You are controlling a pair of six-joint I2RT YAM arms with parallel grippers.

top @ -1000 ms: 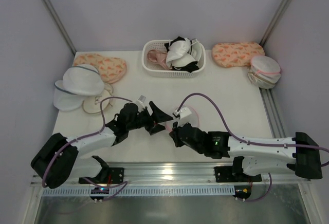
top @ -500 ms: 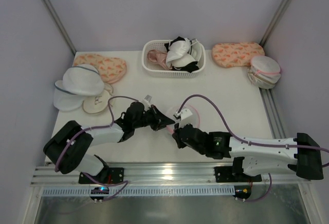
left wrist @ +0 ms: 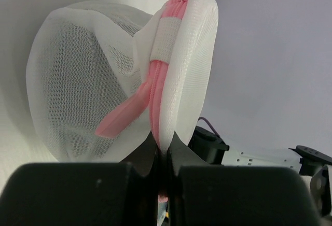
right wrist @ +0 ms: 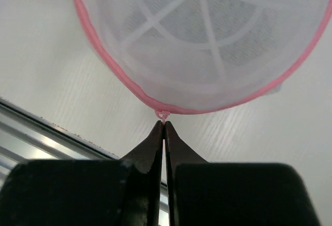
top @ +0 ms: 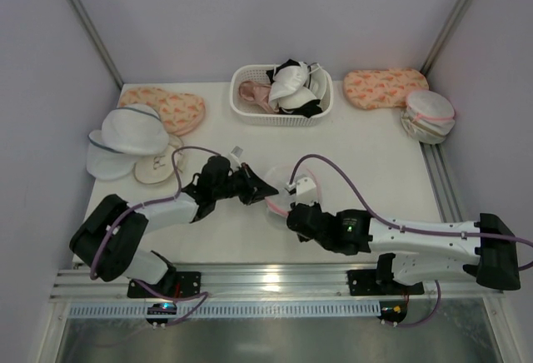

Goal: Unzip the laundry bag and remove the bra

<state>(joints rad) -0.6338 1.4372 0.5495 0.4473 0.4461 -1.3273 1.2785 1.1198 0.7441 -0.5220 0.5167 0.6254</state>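
Laundry bag: your round, domed, translucent white mesh laundry bag (top: 280,190) with its pink zipper rim sits near the front middle of the white table (top: 375,155), between your two grippers and tipped up on edge in the left wrist view (left wrist: 98,81).
Left gripper: your left gripper (left wrist: 162,151) has its fingers pressed together on the laundry bag's edge, pinching the white mesh and pink rim right at the tips.
Right gripper: your right gripper (right wrist: 163,125) has its tips together, nipping the small pink zipper pull (right wrist: 163,115) that hangs from the rim.
Zipper: the pink rim you see from the right wrist runs as one line round the dome, teeth together.
Bra: you cannot make it out through the mesh.
Back of table: a white slotted plastic basket (top: 242,110) holds mixed garments; an orange patterned pouch (top: 171,107) lies on either side of it.
Left edge: white mesh domes with grey-blue rims (top: 127,132) are stacked well apart from your grippers.
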